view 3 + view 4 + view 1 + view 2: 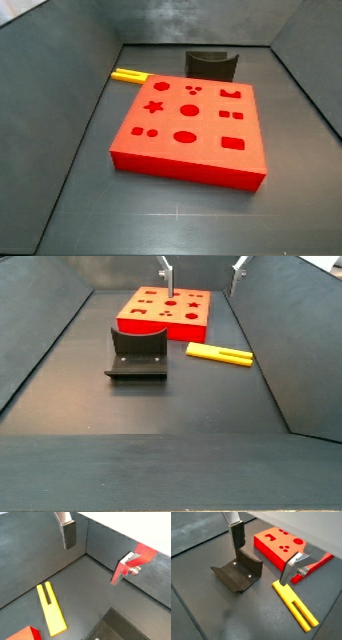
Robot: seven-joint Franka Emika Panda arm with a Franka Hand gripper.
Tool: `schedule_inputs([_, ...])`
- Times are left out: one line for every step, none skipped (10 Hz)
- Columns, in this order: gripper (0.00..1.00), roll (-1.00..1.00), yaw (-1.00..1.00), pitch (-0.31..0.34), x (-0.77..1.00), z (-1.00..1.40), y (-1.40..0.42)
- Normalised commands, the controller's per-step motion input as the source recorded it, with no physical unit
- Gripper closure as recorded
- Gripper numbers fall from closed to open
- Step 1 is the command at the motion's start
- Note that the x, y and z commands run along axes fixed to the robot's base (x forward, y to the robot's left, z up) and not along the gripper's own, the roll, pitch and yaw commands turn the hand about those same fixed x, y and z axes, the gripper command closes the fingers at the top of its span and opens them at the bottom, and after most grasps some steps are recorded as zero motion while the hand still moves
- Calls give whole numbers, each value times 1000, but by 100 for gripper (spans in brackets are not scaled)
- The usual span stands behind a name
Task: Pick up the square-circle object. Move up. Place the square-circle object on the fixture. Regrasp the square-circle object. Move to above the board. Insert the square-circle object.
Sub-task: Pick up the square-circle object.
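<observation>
The square-circle object is a yellow bar lying flat on the dark floor [50, 609] [295, 608], beside the board and the fixture in both side views [130, 75] [218, 353]. The fixture [238, 574] [210, 64] [138, 354] stands next to the red board [278, 544] [187, 130] [167, 311]. My gripper [91, 564] [260, 566] [201, 276] hangs high above them, open and empty, its fingers [237, 537] wide apart. The peg lies below, apart from both fingers. In a side view the gripper is out of view.
Dark grey walls [113, 547] [274, 326] enclose the floor on all sides. A corner of the board [23, 633] and a dark edge of the fixture [123, 628] show in a wrist view. The floor [160, 446] stretches out in front of the fixture.
</observation>
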Motion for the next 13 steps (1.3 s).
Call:
schedule_inputs([0, 0, 0, -26, 0, 0, 0])
schedule_inputs([0, 0, 577, -90, -269, -580, -240])
schedule_inputs([0, 0, 817, 163, 37, -846, -326])
schedule_inputs([0, 24, 826, 136, 60, -917, -337])
schedule_inputs([0, 59, 823, 76, 51, -966, -354])
schedule_inputs([0, 80, 877, 53, 9, -929, -326])
schedule_inputs([0, 97, 931, 59, 0, -877, -283])
schedule_inputs([0, 101, 926, 50, 0, -860, -289])
schedule_inputs([0, 120, 903, 0, 0, -840, -311])
schedule_inputs([0, 126, 877, 0, -54, -866, -306])
schedule_inputs([0, 139, 900, 0, -111, -837, -271])
schedule_inputs([0, 109, 863, -27, -286, -743, -209])
schedule_inputs([0, 140, 840, -50, -386, -594, -60])
